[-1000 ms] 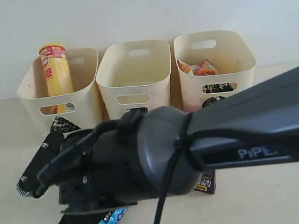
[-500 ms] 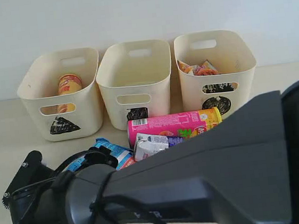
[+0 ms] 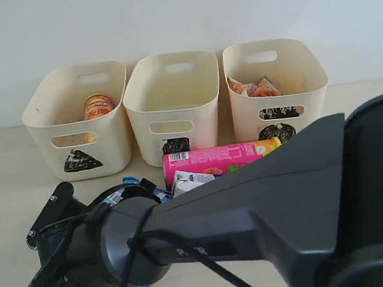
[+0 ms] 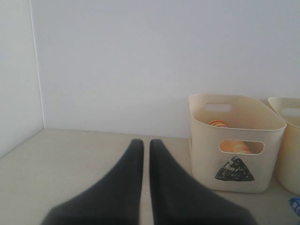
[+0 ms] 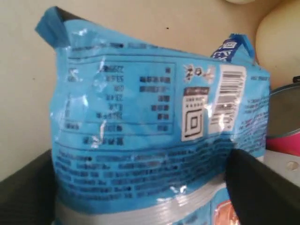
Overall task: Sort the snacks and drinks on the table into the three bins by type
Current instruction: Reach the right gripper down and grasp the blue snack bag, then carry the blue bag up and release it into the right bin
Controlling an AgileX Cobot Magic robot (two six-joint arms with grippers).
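Observation:
A blue bag (image 5: 140, 108) fills the right wrist view, lying on the table (image 5: 23, 93). My right gripper (image 5: 140, 157) is open, with one dark finger on each side of the bag. Only the bag's corners (image 3: 143, 188) show past the arm in the exterior view. The pink-yellow tube (image 3: 220, 158) lies on its side before the square bin (image 3: 172, 104), with the white and blue carton (image 3: 187, 182) against it. The yellow-red tube (image 3: 98, 105) leans inside the triangle bin (image 3: 74, 138). The orange-white bag (image 3: 257, 87) is in the circle bin (image 3: 279, 100). My left gripper (image 4: 146, 143) is shut and empty, left of the triangle bin (image 4: 234, 154). The dark carton is hidden.
My right arm's dark bulk (image 3: 255, 226) blocks most of the exterior view's foreground and reaches across to the left. A white wall (image 3: 178, 14) stands right behind the bins. Bare table (image 4: 70, 154) lies left of the triangle bin, up to a side wall (image 4: 16, 70).
The yellow-red tube stood upright in the triangle bin and has tipped over inside it. My right arm has swung lower, uncovering the pink-yellow tube and white carton and hiding the dark carton.

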